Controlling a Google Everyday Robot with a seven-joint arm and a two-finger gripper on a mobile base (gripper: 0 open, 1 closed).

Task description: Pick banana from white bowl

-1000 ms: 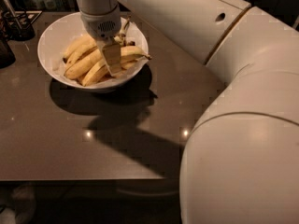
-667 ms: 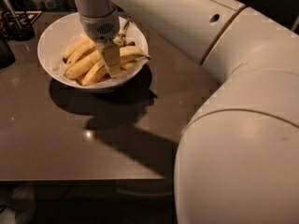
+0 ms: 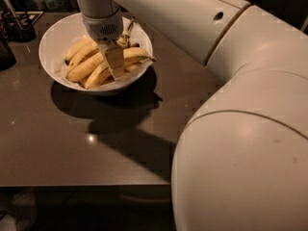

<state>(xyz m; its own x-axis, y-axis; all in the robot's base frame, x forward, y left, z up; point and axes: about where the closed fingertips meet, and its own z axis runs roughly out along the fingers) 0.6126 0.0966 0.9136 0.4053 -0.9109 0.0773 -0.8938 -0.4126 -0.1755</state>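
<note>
The white bowl (image 3: 52, 49) stands at the back left of the dark table and holds several yellow bananas. The banana (image 3: 136, 54), the longest one, lies across the pile with its thin dark stem pointing right, over the bowl's rim. My gripper (image 3: 115, 70) reaches down from above into the middle of the bowl and touches the pile at the long banana's middle. Its wrist hides the bananas at the back of the bowl.
A dark holder with utensils (image 3: 17, 24) and another dark object (image 3: 5, 52) stand at the table's left edge, next to the bowl. My arm's large white body (image 3: 240, 129) fills the right side. The table's front edge (image 3: 86, 184) runs below.
The gripper stays down in the bowl on the bananas, almost unmoved. The arm's large body has shifted a little toward the left in the foreground.
</note>
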